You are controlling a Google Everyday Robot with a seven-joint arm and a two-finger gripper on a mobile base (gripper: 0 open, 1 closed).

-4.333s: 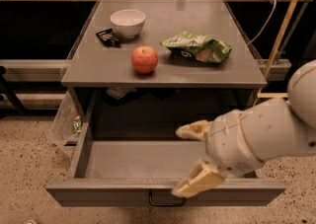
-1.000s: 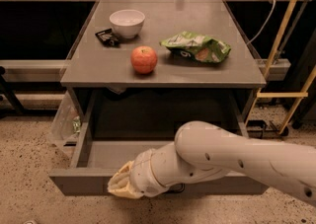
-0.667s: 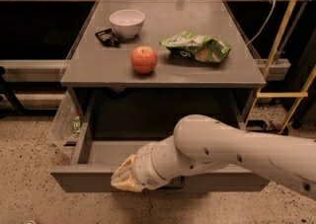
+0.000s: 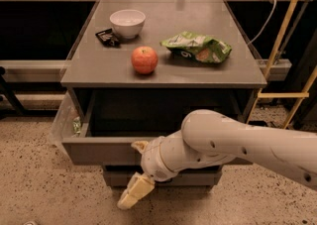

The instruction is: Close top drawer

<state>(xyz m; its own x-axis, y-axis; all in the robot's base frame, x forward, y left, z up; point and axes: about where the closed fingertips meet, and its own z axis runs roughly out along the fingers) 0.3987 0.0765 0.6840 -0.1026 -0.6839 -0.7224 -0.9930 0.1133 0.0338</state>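
the top drawer (image 4: 96,150) stands partly open under the counter (image 4: 94,70), its grey front out towards me and the dark inside showing. my gripper (image 4: 137,169) is against that front, near the middle, jaws spread wide: one fingertip (image 4: 140,145) sits at the top edge and the other hangs below the front.

i think the upper finger could get pinched between the front and the counter's frame if it hooks over the edge. the lower one could snag on the front beneath. a hard shove might jolt the counter and set the apple (image 4: 144,59) rolling.

the front is wide, shallow and plain grey. my wrist hides its handle.
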